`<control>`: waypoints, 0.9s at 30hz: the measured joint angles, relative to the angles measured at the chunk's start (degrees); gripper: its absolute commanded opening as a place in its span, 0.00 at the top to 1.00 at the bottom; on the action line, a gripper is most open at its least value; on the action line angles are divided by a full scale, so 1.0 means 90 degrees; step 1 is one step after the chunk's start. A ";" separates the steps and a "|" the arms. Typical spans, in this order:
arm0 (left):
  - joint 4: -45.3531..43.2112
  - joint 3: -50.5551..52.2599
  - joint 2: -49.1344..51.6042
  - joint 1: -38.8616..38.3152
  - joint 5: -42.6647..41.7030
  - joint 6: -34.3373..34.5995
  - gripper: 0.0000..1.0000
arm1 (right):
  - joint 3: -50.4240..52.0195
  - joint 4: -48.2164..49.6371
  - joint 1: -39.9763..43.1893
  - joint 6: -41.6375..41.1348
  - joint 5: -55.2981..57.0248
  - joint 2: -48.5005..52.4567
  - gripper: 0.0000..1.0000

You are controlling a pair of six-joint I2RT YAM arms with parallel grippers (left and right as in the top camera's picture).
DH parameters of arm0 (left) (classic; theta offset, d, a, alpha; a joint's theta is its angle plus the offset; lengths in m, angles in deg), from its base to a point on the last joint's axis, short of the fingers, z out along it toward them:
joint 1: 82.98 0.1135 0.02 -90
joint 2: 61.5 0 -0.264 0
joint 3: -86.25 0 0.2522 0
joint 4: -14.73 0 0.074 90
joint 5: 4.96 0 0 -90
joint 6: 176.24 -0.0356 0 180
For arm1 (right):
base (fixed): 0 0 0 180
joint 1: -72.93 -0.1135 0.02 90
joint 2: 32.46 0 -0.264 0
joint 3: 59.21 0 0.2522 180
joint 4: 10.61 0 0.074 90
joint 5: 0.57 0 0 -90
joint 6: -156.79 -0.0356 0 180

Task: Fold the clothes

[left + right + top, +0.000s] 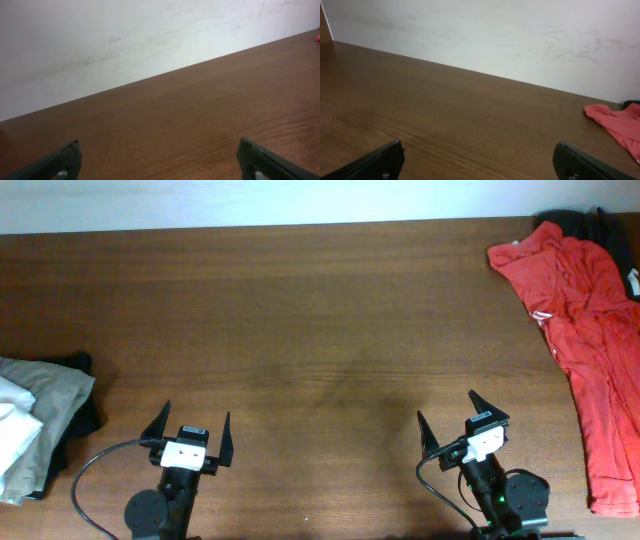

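Observation:
A red-orange T-shirt (590, 330) lies crumpled along the table's right edge, over a black garment (575, 222) at the far right corner. Its edge shows in the right wrist view (617, 122). A pile of folded clothes sits at the left edge: khaki (45, 395), white (15, 430) and black (75, 420) pieces. My left gripper (190, 432) is open and empty near the front edge, left of centre. My right gripper (452, 418) is open and empty near the front edge, right of centre. Both are far from the clothes.
The brown wooden table (300, 330) spans the view, with a white wall (125, 40) behind its far edge. The arm bases and cables sit at the front edge.

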 measured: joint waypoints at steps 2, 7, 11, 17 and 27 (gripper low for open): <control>0.0000 0.0000 0.0000 0.0000 0.0000 0.0002 0.01 | 0.0000 0.0000 0.0000 0.0002 0.0000 0.0000 0.01; 0.0000 0.0000 0.0000 0.0000 0.0000 0.0002 0.01 | 0.0000 -0.0002 0.0000 0.0002 0.0000 0.0000 0.01; 0.0000 0.0000 0.0000 0.0000 0.0000 0.0000 0.01 | 0.0000 -0.0002 0.0000 0.0002 0.0002 0.0000 0.01; -0.0002 0.0000 0.0000 0.0000 0.0000 0.0002 0.01 | 0.0000 0.0000 0.0000 -0.0002 0.0000 0.0000 0.01; 0.0000 0.0000 0.0000 0.0000 0.0000 0.0000 0.01 | -0.0005 0.0015 0.0000 -0.0993 -0.0124 0.0000 0.01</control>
